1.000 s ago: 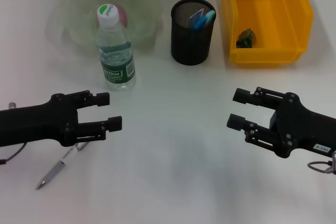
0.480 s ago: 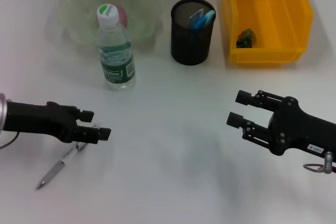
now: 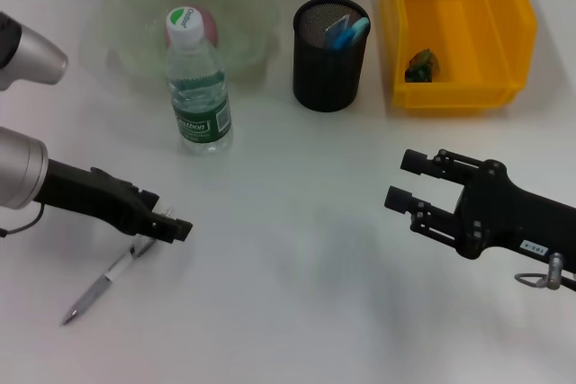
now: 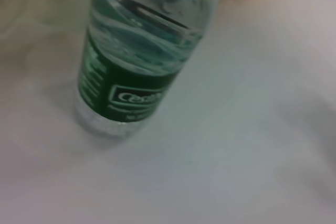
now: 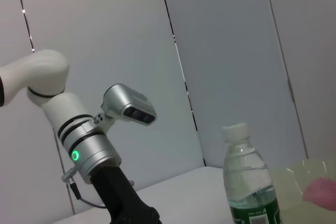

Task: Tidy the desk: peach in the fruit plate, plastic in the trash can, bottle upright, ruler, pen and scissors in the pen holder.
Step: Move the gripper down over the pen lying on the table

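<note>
I have the left end effector [image 3: 171, 227] low over the counter [image 3: 297, 267] at the left of the head view, its tip right at the upper end of the pen [image 3: 103, 278], which lies slanting toward the lower left; its fingers are spread. The right end effector [image 3: 407, 182] hovers at lower right, fingers spread and holding nothing. The bottle [image 3: 198, 87] stands upright at upper left before the plate [image 3: 126, 20] with the peach [image 3: 207, 20]. The holder [image 3: 330, 65] sits upper centre, the yellow bin [image 3: 400, 42] upper right.
</note>
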`<move>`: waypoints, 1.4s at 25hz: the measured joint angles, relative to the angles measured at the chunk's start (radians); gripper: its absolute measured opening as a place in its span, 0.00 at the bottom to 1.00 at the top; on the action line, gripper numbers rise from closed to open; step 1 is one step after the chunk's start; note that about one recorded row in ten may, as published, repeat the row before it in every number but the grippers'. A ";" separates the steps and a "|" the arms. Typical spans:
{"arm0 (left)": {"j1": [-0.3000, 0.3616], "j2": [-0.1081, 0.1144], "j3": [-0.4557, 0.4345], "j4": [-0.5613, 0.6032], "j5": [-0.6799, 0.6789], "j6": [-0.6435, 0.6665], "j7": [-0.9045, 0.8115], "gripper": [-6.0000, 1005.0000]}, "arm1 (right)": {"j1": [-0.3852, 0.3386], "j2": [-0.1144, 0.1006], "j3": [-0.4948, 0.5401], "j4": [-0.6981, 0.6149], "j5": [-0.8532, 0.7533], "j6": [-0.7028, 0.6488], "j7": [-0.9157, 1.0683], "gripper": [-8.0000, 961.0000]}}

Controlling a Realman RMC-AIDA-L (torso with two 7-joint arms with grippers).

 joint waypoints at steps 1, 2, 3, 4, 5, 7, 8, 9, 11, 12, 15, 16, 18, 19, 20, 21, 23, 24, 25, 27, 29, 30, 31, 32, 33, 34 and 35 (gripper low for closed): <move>-0.004 0.000 0.003 0.004 0.006 0.000 -0.012 0.78 | 0.000 0.000 0.000 0.000 0.002 0.002 -0.006 0.59; -0.011 0.001 0.011 0.017 0.021 0.003 -0.038 0.78 | 0.001 0.001 0.000 0.000 0.004 0.006 -0.012 0.59; -0.011 0.001 0.011 0.017 0.021 0.003 -0.038 0.78 | 0.001 0.001 0.000 0.000 0.004 0.006 -0.012 0.59; -0.015 0.002 0.017 0.025 0.032 0.008 -0.053 0.78 | 0.003 0.002 0.000 0.000 0.004 0.010 -0.013 0.59; -0.018 0.003 0.022 0.030 0.039 0.012 -0.062 0.78 | 0.005 0.004 0.000 0.000 0.004 0.016 -0.013 0.59; -0.028 0.003 0.034 0.043 0.074 0.034 -0.096 0.78 | 0.014 0.008 0.007 0.000 0.004 0.034 -0.013 0.59; -0.028 0.003 0.034 0.043 0.074 0.034 -0.096 0.78 | 0.014 0.008 0.007 0.000 0.004 0.034 -0.013 0.59; -0.032 0.002 0.039 0.045 0.084 0.039 -0.108 0.78 | 0.018 0.010 0.011 0.000 0.004 0.039 -0.013 0.59; -0.039 0.002 0.048 0.048 0.107 0.046 -0.133 0.78 | 0.026 0.011 0.015 0.000 0.003 0.046 -0.013 0.59; -0.041 0.001 0.054 0.052 0.115 0.047 -0.147 0.78 | 0.033 0.011 0.015 0.000 0.003 0.049 -0.013 0.59; -0.042 0.000 0.057 0.054 0.117 0.047 -0.157 0.78 | 0.036 0.011 0.015 0.000 0.003 0.049 -0.013 0.59; -0.042 0.000 0.059 0.055 0.117 0.047 -0.162 0.78 | 0.038 0.011 0.015 0.000 0.004 0.050 -0.013 0.59; -0.043 0.000 0.061 0.055 0.117 0.045 -0.169 0.78 | 0.040 0.011 0.015 0.000 0.004 0.051 -0.013 0.59; -0.044 0.000 0.063 0.055 0.118 0.044 -0.172 0.78 | 0.042 0.011 0.015 0.000 0.004 0.052 -0.013 0.59; -0.046 0.000 0.063 0.055 0.118 0.044 -0.175 0.78 | 0.044 0.011 0.015 0.000 0.004 0.055 -0.013 0.59; -0.048 0.000 0.063 0.055 0.120 0.043 -0.179 0.78 | 0.046 0.011 0.015 0.000 0.005 0.059 -0.013 0.59; -0.052 0.000 0.064 0.054 0.123 0.042 -0.182 0.78 | 0.049 0.012 0.015 0.000 0.005 0.070 -0.010 0.59; -0.053 -0.001 0.066 0.052 0.125 0.042 -0.183 0.78 | 0.050 0.012 0.015 0.000 0.006 0.076 -0.009 0.59; -0.054 -0.001 0.070 0.050 0.126 0.040 -0.186 0.78 | 0.050 0.014 0.015 0.000 0.006 0.080 -0.009 0.59; -0.055 -0.002 0.081 0.047 0.133 0.035 -0.198 0.78 | 0.052 0.019 0.015 0.000 0.006 0.087 -0.008 0.59; -0.056 -0.002 0.095 0.047 0.140 0.029 -0.208 0.78 | 0.052 0.021 0.015 0.000 0.006 0.089 -0.008 0.59; -0.056 -0.002 0.101 0.047 0.142 0.026 -0.212 0.78 | 0.053 0.021 0.015 0.000 0.006 0.090 -0.008 0.59; -0.057 -0.002 0.108 0.047 0.144 0.022 -0.216 0.78 | 0.053 0.022 0.016 0.000 0.007 0.090 -0.007 0.59; -0.057 -0.002 0.116 0.048 0.147 0.017 -0.220 0.78 | 0.054 0.022 0.016 0.000 0.007 0.091 -0.007 0.59; -0.057 -0.002 0.116 0.048 0.147 0.017 -0.220 0.78 | 0.055 0.022 0.016 0.000 0.007 0.091 -0.007 0.59; -0.058 -0.002 0.119 0.048 0.150 0.014 -0.222 0.78 | 0.056 0.022 0.016 0.000 0.007 0.091 -0.007 0.59; -0.058 -0.002 0.121 0.048 0.153 0.012 -0.225 0.78 | 0.057 0.022 0.017 0.000 0.007 0.091 -0.007 0.59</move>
